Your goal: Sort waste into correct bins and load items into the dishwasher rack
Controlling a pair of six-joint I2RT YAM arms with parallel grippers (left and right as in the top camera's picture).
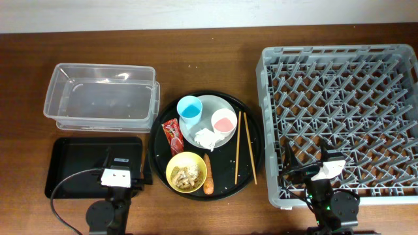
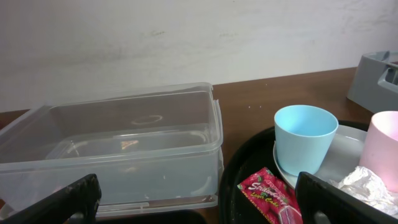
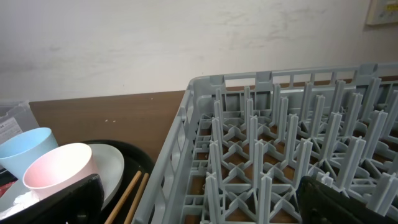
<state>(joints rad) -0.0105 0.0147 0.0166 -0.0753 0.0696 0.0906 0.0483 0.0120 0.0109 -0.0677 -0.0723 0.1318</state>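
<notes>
Left gripper (image 2: 199,210): jaws apart, above shallow black tray (image 1: 75,163).
Right gripper (image 3: 199,202): jaws apart, at dishwasher rack (image 1: 339,91), near edge.
Red wrapper (image 1: 172,136), tissue (image 1: 205,138), blue cup (image 1: 190,108), yellow bowl (image 1: 170,171): on round black tray (image 1: 255,134).

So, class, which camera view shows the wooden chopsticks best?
Overhead: both wooden chopsticks lie full length on the round black tray. The right wrist view catches only their ends; the left wrist view shows none.
</notes>
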